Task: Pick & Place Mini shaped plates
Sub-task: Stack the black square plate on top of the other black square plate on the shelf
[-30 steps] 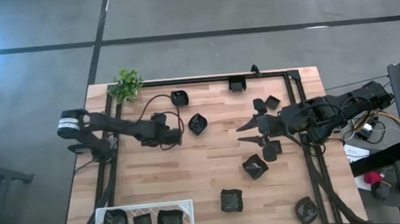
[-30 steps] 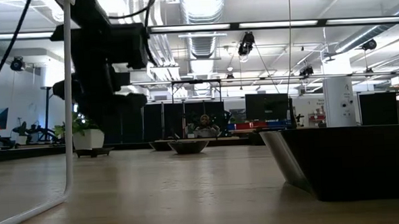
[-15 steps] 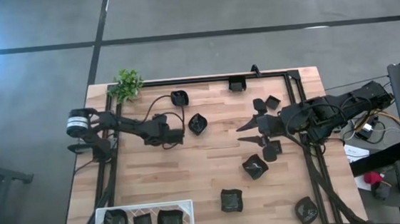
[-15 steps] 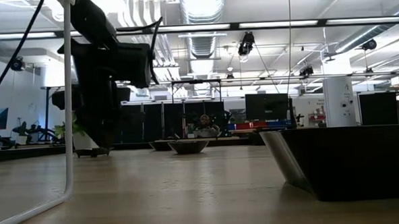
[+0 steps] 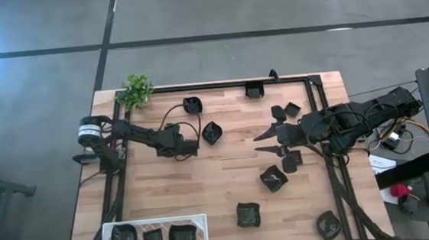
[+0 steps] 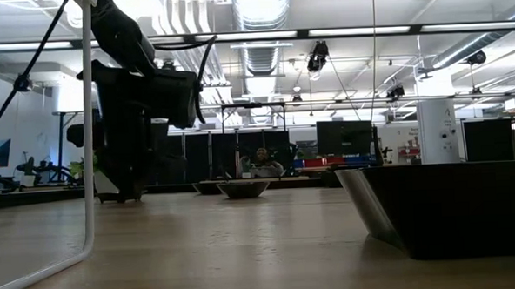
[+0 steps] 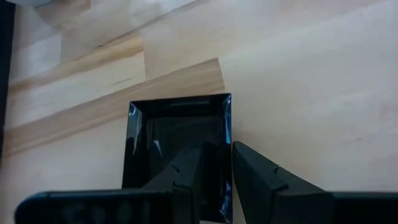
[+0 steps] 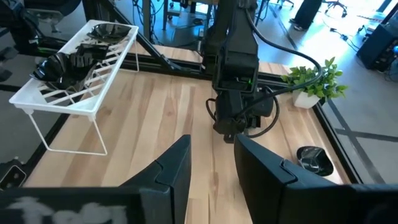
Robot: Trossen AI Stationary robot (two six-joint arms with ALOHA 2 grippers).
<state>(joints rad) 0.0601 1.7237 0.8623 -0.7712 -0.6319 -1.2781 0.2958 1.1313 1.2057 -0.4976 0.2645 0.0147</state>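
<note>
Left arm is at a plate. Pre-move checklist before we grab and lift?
1. Left end effector straddles one rim of the square glossy black plate: ok.
2. Grip closed on that rim: not ok, it is open and a gap shows.
3. Plate lying flat on the wooden table: ok.
4. Right end effector open and parked well away across the table: ok.
5. Free slot in the white wire rack: cannot tell; three plates sit in it.
</note>
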